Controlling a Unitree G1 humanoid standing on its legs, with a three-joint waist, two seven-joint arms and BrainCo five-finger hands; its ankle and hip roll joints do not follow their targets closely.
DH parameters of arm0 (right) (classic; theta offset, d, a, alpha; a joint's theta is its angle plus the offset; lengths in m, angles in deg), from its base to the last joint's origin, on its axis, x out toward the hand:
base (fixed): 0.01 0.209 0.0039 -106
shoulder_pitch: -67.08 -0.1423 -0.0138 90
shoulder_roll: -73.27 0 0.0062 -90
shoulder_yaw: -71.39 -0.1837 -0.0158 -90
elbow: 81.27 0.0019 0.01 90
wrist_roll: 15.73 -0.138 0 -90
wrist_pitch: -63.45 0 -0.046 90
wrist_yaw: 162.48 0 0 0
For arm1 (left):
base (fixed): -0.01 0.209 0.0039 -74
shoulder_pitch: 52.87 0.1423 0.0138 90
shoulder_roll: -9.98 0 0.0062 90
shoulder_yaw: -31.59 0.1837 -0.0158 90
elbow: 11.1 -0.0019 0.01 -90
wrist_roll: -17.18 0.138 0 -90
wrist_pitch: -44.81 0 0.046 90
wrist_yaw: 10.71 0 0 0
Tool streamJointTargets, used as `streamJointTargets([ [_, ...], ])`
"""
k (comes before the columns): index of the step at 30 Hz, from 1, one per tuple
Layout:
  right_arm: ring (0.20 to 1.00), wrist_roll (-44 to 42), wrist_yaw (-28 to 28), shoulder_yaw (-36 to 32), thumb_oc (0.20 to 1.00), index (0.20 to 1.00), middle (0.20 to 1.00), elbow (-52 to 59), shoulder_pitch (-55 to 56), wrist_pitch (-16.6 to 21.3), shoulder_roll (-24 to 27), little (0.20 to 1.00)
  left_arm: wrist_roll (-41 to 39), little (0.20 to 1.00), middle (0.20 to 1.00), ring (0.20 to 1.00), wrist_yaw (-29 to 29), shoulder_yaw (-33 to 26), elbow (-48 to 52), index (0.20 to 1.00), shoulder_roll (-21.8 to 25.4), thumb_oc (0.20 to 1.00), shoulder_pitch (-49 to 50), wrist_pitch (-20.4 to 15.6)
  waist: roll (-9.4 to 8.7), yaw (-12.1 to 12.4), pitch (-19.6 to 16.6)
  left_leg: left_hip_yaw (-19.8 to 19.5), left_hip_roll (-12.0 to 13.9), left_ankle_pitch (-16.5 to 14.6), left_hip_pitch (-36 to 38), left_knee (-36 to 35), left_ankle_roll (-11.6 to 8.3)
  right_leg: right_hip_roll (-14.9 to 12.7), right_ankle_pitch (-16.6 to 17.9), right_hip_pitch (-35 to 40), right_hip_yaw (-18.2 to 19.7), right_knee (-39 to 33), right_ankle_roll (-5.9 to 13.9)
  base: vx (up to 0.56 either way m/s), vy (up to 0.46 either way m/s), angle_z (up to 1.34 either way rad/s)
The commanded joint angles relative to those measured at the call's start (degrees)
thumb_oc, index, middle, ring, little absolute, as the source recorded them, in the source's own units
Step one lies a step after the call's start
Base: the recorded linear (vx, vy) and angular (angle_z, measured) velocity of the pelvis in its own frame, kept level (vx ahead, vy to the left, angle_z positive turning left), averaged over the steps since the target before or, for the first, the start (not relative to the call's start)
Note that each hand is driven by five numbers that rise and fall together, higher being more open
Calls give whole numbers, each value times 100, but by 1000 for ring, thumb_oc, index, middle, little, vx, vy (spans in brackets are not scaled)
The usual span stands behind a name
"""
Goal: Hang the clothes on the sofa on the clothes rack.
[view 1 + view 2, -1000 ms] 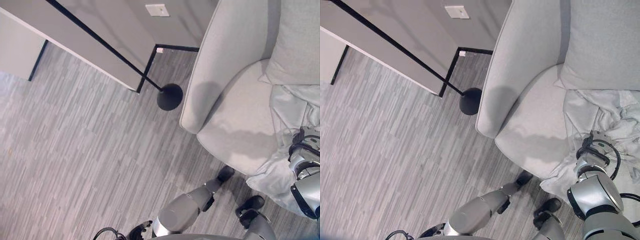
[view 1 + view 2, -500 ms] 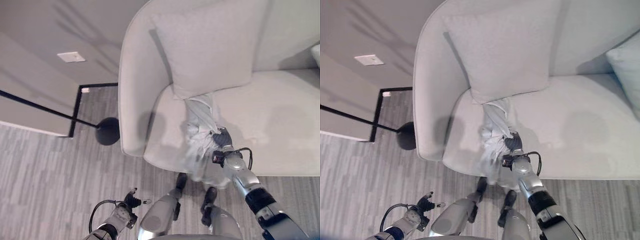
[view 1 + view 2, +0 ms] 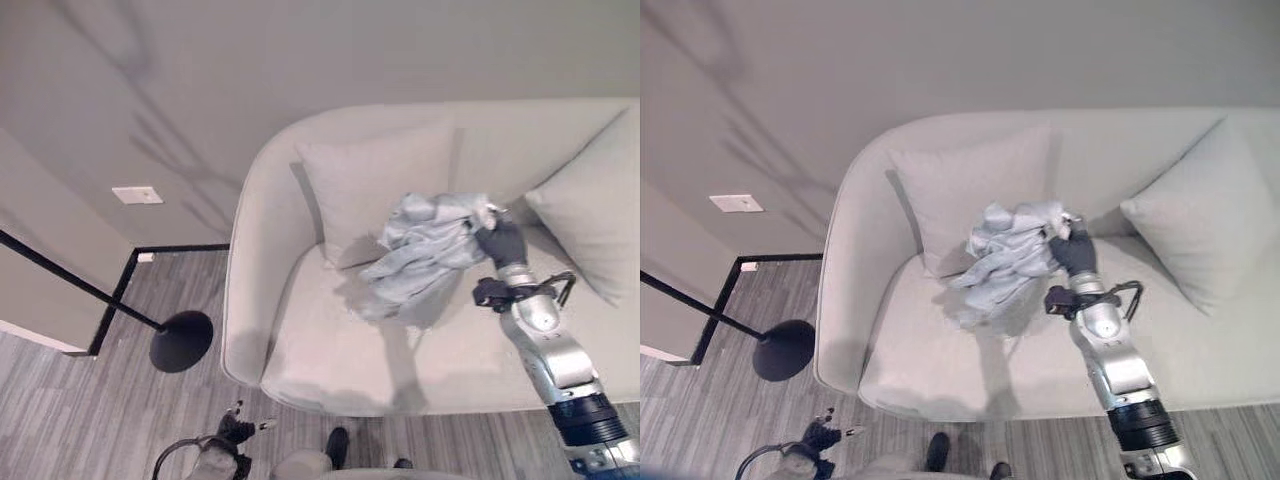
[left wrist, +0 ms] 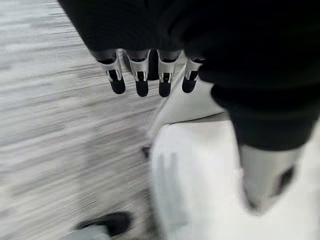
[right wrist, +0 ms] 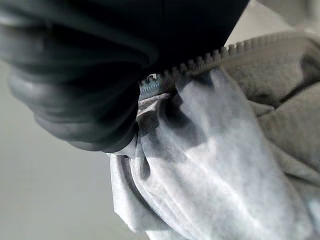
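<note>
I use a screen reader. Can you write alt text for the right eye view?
The robot's right hand holds a bunched pale grey garment lifted above the seat of a light grey sofa with two cushions. A black lamp base stands on the floor beside it.

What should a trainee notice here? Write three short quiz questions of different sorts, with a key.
1. True or false: the pale grey garment lies flat on the sofa seat.
2. Which hand holds the garment?
A. the left hand
B. the right hand
C. both hands
3. Fill in: the black round base stands on the floor beside the sofa's ____ end, as the robot sees it.

Key
1. False: it is bunched and held up in front of the cushion.
2. B: the right hand grips the cloth near its zip; the left hand hangs low over the floor with straight fingers.
3. left
</note>
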Motion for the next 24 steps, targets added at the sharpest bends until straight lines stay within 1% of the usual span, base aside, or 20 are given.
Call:
streamJointTargets([
  [1, 200, 486, -178, -43, 200, 200, 200, 310, -540, 357, 102, 200, -318, 1000, 1000, 1000, 48, -226, -258, 1000, 266, 1000, -375, -70, -65, 247, -494, -273, -194, -180, -83, -90, 31, -401, 60, 128, -230, 444, 312, 44, -34, 21],
  [2, 200, 798, -386, -126, 200, 200, 200, 187, -747, 268, 109, 200, -337, 1000, 1000, 1000, 125, -360, 255, 1000, 324, 1000, -343, -139, -126, 309, -557, -280, -198, -206, -18, -90, 25, -394, 45, 203, -238, 422, 313, 19, -15, 16],
  [3, 200, 872, -455, -140, 200, 200, 200, 145, -839, 226, 89, 200, -299, 1000, 1000, 1000, 173, -423, 528, 1000, 346, 1000, -316, -151, -152, 319, -585, -283, -196, -221, 14, -90, 23, -398, 31, 246, -242, 396, 311, 35, -26, 12],
  [4, 200, 901, -493, -166, 200, 200, 200, 141, -870, 214, 71, 200, -340, 1000, 1000, 1000, 206, -515, 788, 1000, 350, 1000, -302, -187, -174, 335, -607, -281, -199, -232, 35, -90, 21, -403, 32, 270, -242, 389, 310, 13, -6, 5],
  [5, 200, 903, -495, -161, 200, 200, 200, 141, -873, 212, 63, 200, -340, 1000, 1000, 1000, 201, -528, 821, 1000, 357, 1000, -281, -169, -178, 330, -603, -280, -200, -234, 42, -90, 21, -403, 32, 278, -241, 387, 310, 0, 0, 0],
  [6, 200, 1023, -529, -235, 200, 200, 200, 205, -828, 159, -8, 200, -346, 1000, 1000, 1000, 311, -738, 1369, 1000, 381, 1000, -253, -217, -223, 345, -627, -264, -193, -256, 101, -90, 18, -407, 23, 339, -239, 373, 312, 17, -24, 3],
  [7, 200, 1094, -558, -275, 200, 200, 200, 244, -802, 152, -33, 200, -302, 1000, 1000, 1000, 349, -784, 1647, 1000, 398, 1000, -270, -272, -237, 352, -633, -266, -193, -267, 115, -90, 17, -412, 18, 354, -242, 371, 310, 22, -33, -1],
  [10, 200, 1231, -621, -286, 200, 200, 200, 303, -735, 158, -149, 200, -67, 1000, 1000, 1000, 486, -807, 2082, 1000, 458, 1000, -328, -361, -276, 348, -652, -262, -187, -288, 171, -90, 16, -418, 9, 390, -241, 392, 309, 0, 0, 0],
  [11, 200, 1284, -668, -218, 200, 200, 200, 395, -735, 206, -293, 200, 148, 1000, 1000, 1000, 653, -624, 2410, 1000, 459, 1000, -533, -484, -325, 328, -671, -251, -180, -309, 220, -90, 13, -423, -25, 424, -227, 416, 301, 0, 0, 0],
  [12, 200, 1284, -668, -218, 200, 200, 200, 396, -735, 206, -294, 200, 148, 1000, 1000, 1000, 654, -623, 2411, 1000, 459, 1000, -533, -483, -325, 329, -669, -250, -181, -309, 223, -90, 13, -423, -26, 425, -226, 417, 301, 0, 0, 0],
  [14, 200, 1343, -732, -96, 200, 200, 200, 427, -804, 233, -354, 200, 153, 1000, 1000, 1000, 799, -397, 2528, 1000, 418, 1000, -786, -547, -351, 298, -669, -218, -173, -321, 252, -90, 17, -417, -32, 413, -191, 443, 297, 0, 0, 0],
  [15, 200, 1389, -755, 26, 200, 200, 200, 471, -923, 234, -408, 200, 20, 1000, 1000, 1000, 677, -108, 2776, 1000, 354, 1000, -908, -617, -363, 263, -655, -186, -158, -331, 275, -90, 35, -418, -22, 400, -143, 464, 296, 0, 0, 0],
  [16, 200, 1391, -758, 25, 200, 200, 200, 469, -927, 233, -405, 200, 11, 1000, 1000, 1000, 671, -107, 2778, 1000, 355, 1000, -913, -615, -359, 274, -648, -179, -156, -333, 279, -90, 36, -418, -23, 400, -135, 468, 296, -22, -18, -4],
  [17, 200, 1451, -805, 159, 200, 200, 200, 494, -1070, 225, -482, 200, -150, 1000, 1000, 1000, 428, 238, 3084, 1000, 305, 1000, -977, -687, -353, 238, -638, -155, -143, -341, 296, -90, 60, -419, -7, 378, -101, 491, 298, -12, -6, -3],
  [18, 200, 1453, -808, 159, 200, 200, 200, 489, -1075, 226, -480, 200, -157, 1000, 1000, 1000, 424, 239, 3084, 1000, 307, 1000, -980, -686, -351, 246, -634, -149, -142, -342, 298, -90, 61, -418, -8, 376, -94, 495, 298, -29, -7, -6],
  [19, 200, 1440, -873, 384, 200, 200, 200, 439, -1333, 203, -580, 200, -511, 1000, 1000, 1000, 240, 666, 3285, 1000, 246, 1000, -1057, -714, -340, 217, -621, -126, -134, -350, 314, -90, 86, -422, -1, 352, -36, 525, 289, -18, 1, -6],
  [20, 200, 1440, -880, 388, 200, 200, 200, 425, -1348, 207, -575, 200, -526, 1000, 1000, 1000, 236, 666, 3281, 1000, 247, 1000, -1067, -715, -336, 224, -614, -120, -133, -352, 315, -90, 87, -422, -3, 348, -30, 530, 289, -26, 0, -10],
  [22, 200, 1342, -967, 701, 200, 200, 200, 284, -1736, 176, -738, 200, -771, 1000, 1000, 1000, -3, 1283, 3438, 1000, 210, 1000, -1210, -702, -324, 187, -597, -98, -132, -366, 353, -90, 127, -420, -5, 312, 50, 591, 282, -16, -3, -12],
  [23, 200, 1339, -973, 703, 200, 200, 200, 266, -1755, 182, -734, 200, -778, 1000, 1000, 1000, -2, 1287, 3425, 1000, 207, 1000, -1226, -707, -322, 195, -588, -93, -131, -368, 355, -90, 128, -421, -8, 310, 56, 597, 282, -14, -4, -12],
  [24, 200, 1269, -1053, 869, 200, 200, 200, 156, -1982, 154, -829, 200, -769, 1000, 1000, 1000, -126, 1628, 3414, 1000, 247, 1000, -1368, -684, -311, 170, -579, -61, -121, -370, 372, -90, 141, -416, -15, 300, 93, 622, 276, -14, 3, -11],
])
